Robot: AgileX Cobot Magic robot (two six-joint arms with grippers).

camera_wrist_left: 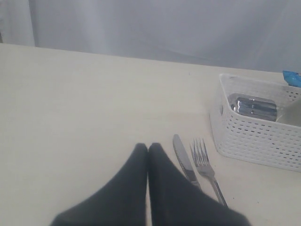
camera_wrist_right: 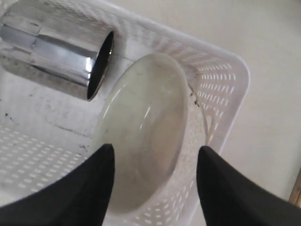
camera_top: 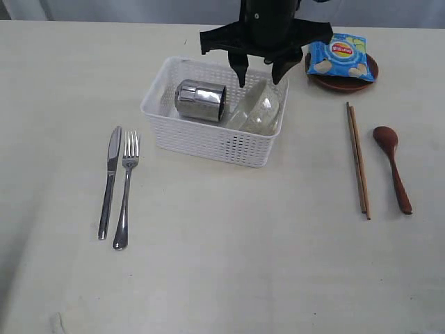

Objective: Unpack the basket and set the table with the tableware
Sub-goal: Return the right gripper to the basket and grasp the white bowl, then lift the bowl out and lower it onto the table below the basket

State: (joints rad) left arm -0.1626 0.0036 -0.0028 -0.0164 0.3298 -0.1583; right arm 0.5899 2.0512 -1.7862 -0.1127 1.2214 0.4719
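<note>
The white basket [camera_top: 208, 139] stands mid-table and holds a steel cup [camera_top: 200, 99] on its side and a pale bowl [camera_top: 259, 110] leaning against the right wall. My right gripper [camera_top: 262, 75] hangs open over the basket's far rim, above the bowl [camera_wrist_right: 146, 122]; its fingers straddle the bowl's edge without touching. The cup [camera_wrist_right: 56, 47] lies beside it. Knife [camera_top: 110, 181] and fork [camera_top: 126, 188] lie left of the basket. Chopsticks [camera_top: 358, 160] and a reddish-brown spoon [camera_top: 393, 167] lie to the right. My left gripper [camera_wrist_left: 148, 147] is shut and empty, well above the table.
A blue chip bag [camera_top: 339, 57] rests on the dark brown plate [camera_top: 344, 85] at the back right, close to the right arm. The basket wall [camera_wrist_right: 225, 94] is right beside one right finger. The cream table [camera_top: 229, 264] stretches in front.
</note>
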